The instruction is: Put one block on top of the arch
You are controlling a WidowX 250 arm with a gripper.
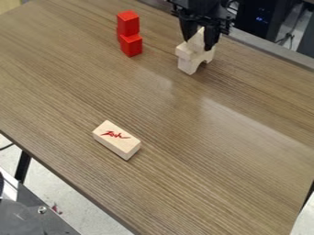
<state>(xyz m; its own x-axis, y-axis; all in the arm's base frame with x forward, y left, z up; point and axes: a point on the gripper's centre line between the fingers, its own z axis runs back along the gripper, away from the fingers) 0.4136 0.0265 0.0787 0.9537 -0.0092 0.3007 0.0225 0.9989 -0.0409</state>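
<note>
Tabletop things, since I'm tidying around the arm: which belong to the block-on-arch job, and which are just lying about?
In the job:
arch
pale block at its top
gripper

Lying about:
stacked red blocks
wooden block with red marking

Black, knobbly arm with matching black gripper

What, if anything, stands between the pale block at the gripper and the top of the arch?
Nothing visible does. The pale block at the gripper appears to meet the arch directly. The stacked red blocks and the red-marked block are both clear of that spot.
</note>
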